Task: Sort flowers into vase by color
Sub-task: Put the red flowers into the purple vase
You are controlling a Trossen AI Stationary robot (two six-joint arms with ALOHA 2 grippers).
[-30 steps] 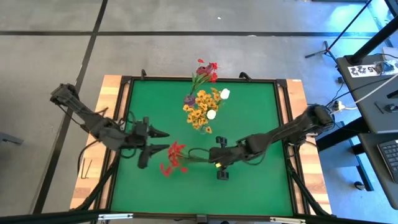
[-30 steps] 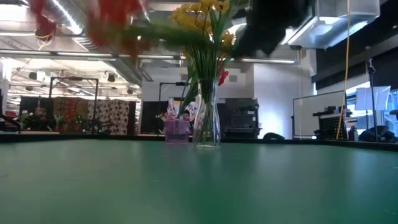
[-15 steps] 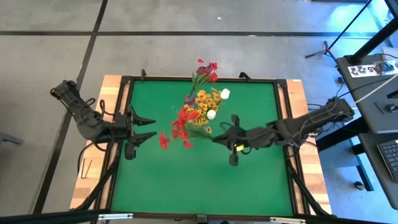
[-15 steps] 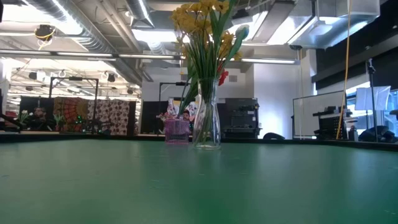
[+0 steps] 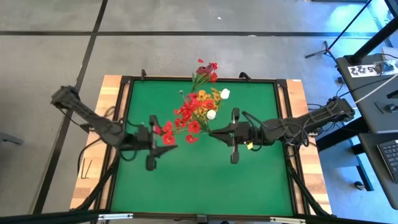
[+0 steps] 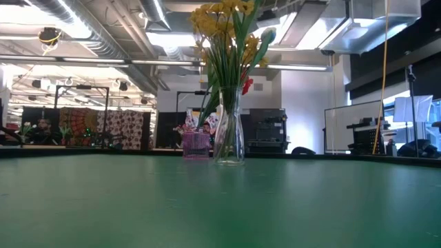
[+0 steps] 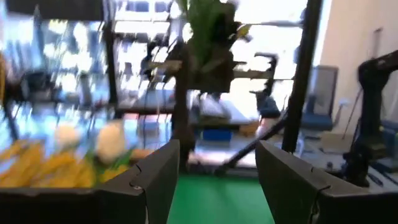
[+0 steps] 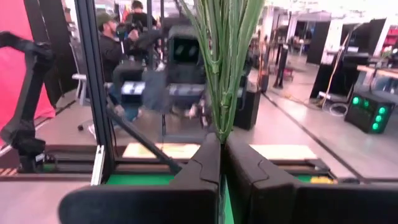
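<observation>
Green baize table [image 5: 261,180], framed in black with wooden side boards, both arms reaching in over it.

Glass vase [image 6: 229,138]: upright toward the far middle of the table, holding yellow blossom sprays [image 5: 208,102] with two white tulips [image 5: 224,94] among them. In the low view the yellow heads and green stems rise straight from its neck.

Second bunch [image 5: 204,71]: red blossoms on green stems at the table's far edge, just beyond the yellow sprays; from overhead I cannot tell whether it stands in a vessel of its own.

Red blossom spray [image 5: 179,124]: carried in the air, its blossoms spread left of the vase and overlapping the yellow sprays as seen from above, its green stems running right to the right gripper.

Right gripper [image 5: 216,133]: right of centre, just right of the vase, fingers [image 8: 205,163] pressed together on the green stems of the red blossom spray, which stand up out of the clamp in the right wrist view.

Left gripper [image 5: 170,139]: left of centre, just beside the lowest red blossoms, its fingers [image 7: 160,177] spread apart with nothing between them.

Room beyond: a person [image 8: 115,46] in a cap seated behind the far edge, seen in the right wrist view; on the table, a small pink vase [image 6: 196,145] beside the clear one in the low view.
</observation>
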